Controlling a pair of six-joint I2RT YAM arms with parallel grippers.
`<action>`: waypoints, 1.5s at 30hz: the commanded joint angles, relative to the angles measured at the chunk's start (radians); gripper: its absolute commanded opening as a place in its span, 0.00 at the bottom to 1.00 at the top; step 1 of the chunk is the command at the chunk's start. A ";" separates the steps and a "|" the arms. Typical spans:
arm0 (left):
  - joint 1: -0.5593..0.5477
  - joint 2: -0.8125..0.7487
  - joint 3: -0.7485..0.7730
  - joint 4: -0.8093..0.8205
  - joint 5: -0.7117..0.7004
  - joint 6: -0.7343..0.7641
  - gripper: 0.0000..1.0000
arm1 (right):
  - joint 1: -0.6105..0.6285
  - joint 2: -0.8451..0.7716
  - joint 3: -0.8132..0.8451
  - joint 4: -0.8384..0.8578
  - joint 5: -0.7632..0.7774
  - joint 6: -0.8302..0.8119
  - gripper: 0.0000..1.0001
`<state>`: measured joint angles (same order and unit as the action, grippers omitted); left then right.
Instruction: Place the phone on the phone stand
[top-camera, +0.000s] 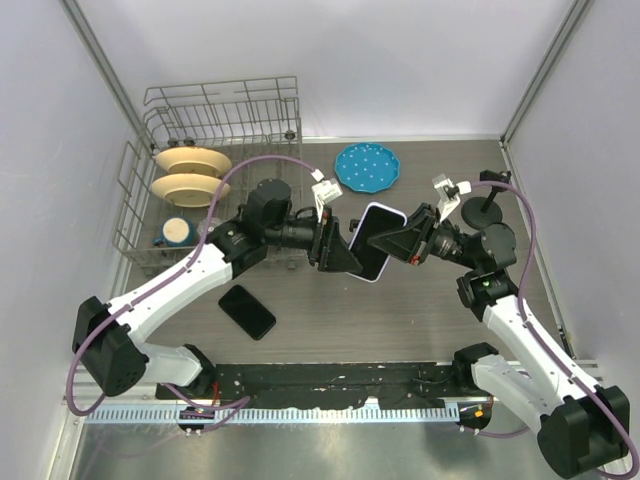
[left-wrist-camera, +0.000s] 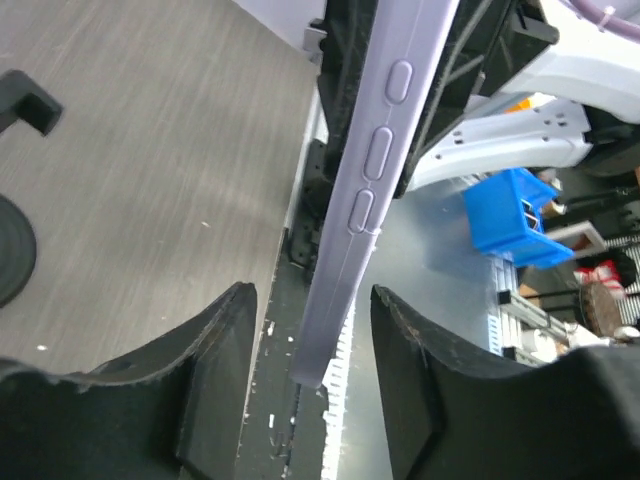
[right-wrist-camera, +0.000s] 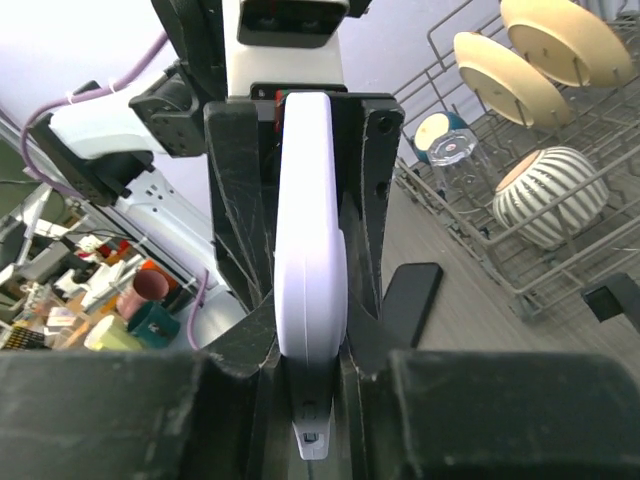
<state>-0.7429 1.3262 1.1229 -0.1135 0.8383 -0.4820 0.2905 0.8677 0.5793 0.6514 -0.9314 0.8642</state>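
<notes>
The left arm (top-camera: 170, 290) rises from the near-left corner of the bench (top-camera: 400, 320) and the right arm (top-camera: 510, 320) from the near-right corner. Both forearms angle inward, so the 2 grippers meet nose to nose over the middle. The left gripper (top-camera: 345, 252) has its jaws apart, 1 finger on each side of the phone (top-camera: 384, 217), with a gap on both sides. The right gripper (top-camera: 392, 240) is clamped on the phone's flat faces, holding it roughly flat.
</notes>
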 joint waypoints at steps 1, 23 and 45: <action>0.000 -0.086 0.017 -0.012 -0.143 0.040 0.58 | -0.002 -0.045 0.008 -0.048 0.031 -0.125 0.01; 0.000 0.053 0.193 -0.034 0.081 -0.007 0.53 | 0.090 -0.058 0.070 -0.216 -0.118 -0.249 0.01; 0.010 -0.133 0.068 -0.023 -0.047 0.102 0.00 | 0.274 -0.021 -0.074 -0.211 0.098 -0.275 0.64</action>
<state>-0.7380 1.2446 1.1938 -0.2291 0.8150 -0.3611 0.5495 0.8890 0.5907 0.2630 -0.8669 0.4927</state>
